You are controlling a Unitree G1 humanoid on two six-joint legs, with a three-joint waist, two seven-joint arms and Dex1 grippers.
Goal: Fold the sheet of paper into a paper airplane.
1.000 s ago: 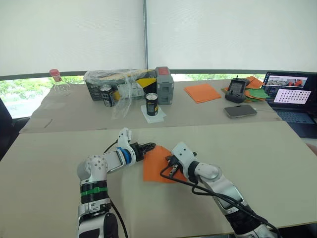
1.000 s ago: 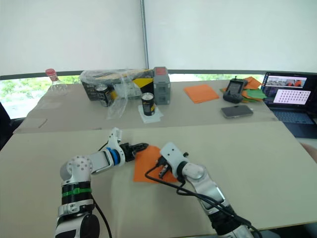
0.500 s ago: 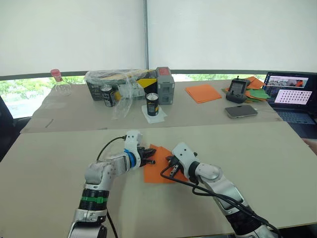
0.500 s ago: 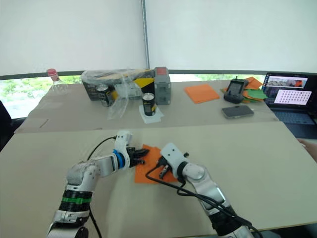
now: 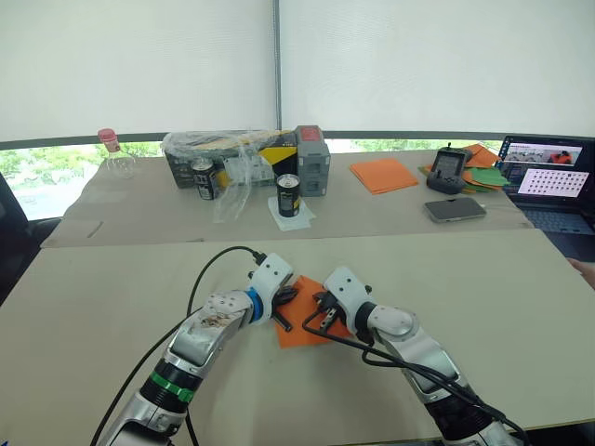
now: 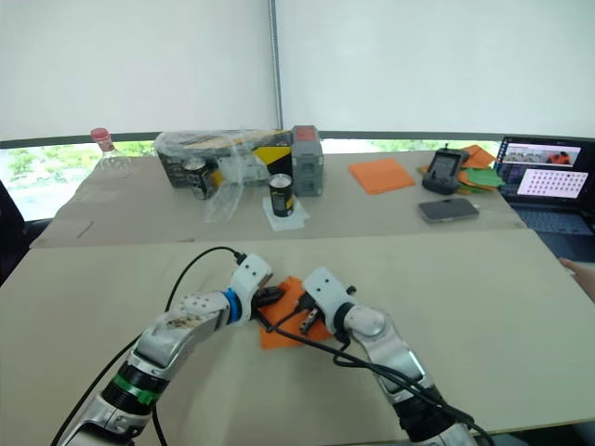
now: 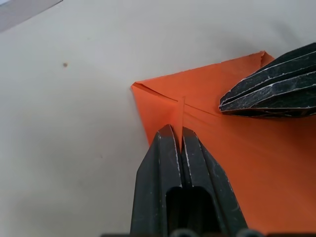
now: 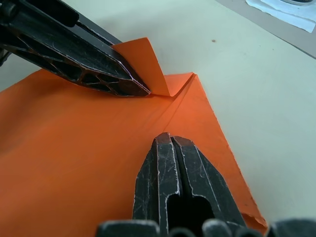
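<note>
Centrally on the near table, the sheet of paper lies flat under both grippers. Left gripper pinches a raised flap and right gripper presses down with fingers closed. Right wrist view reveals a corner flap curled upward.

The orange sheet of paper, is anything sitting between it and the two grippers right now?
No, nothing visible does. Both grippers are already at the sheet of paper: the left gripper is shut, its tips at a folded corner, and the right gripper is shut with its tips over the flat part beside it.
</note>
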